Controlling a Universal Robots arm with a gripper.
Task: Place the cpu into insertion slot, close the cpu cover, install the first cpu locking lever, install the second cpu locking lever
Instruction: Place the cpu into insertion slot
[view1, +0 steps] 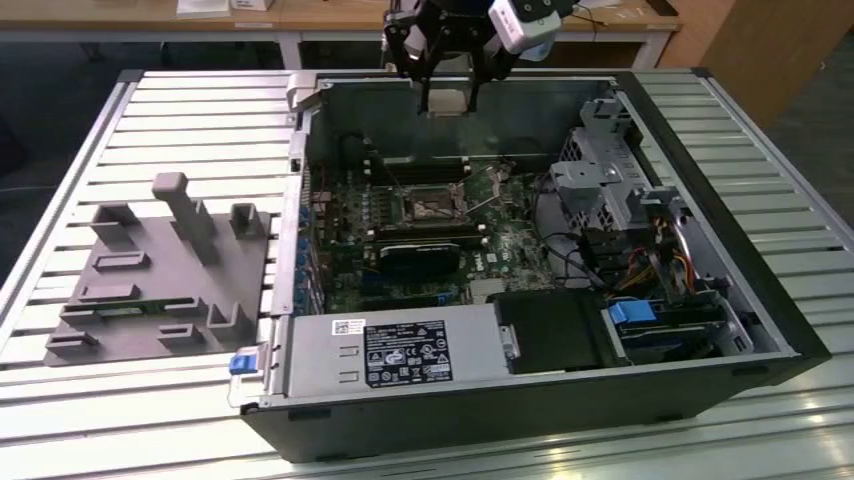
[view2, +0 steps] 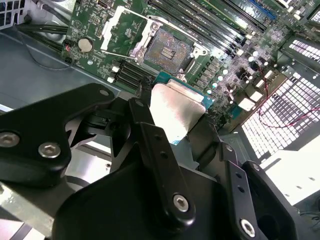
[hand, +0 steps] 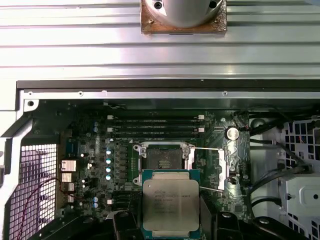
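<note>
My gripper (view1: 451, 98) is shut on the cpu (view1: 450, 102), a thin silver-faced square chip. It hangs above the motherboard in the open computer case. In both wrist views the cpu (hand: 171, 202) (view2: 176, 107) sits between the black fingers (hand: 125, 222), face out. The insertion slot (view1: 430, 205) lies open on the green motherboard, well below the chip. Its dull metallic centre (hand: 161, 159) (view2: 167, 47) is bare. The cpu cover (hand: 221, 170), a thin metal frame, is swung open beside the slot.
The case (view1: 747, 330) lies on a slatted metal table (view1: 200, 110). A grey power supply box (view1: 387, 355) fills its near end and a drive cage (view1: 601, 185) with cables its right. A black block (view1: 420, 255) sits just before the slot. A grey fixture (view1: 160, 270) lies left.
</note>
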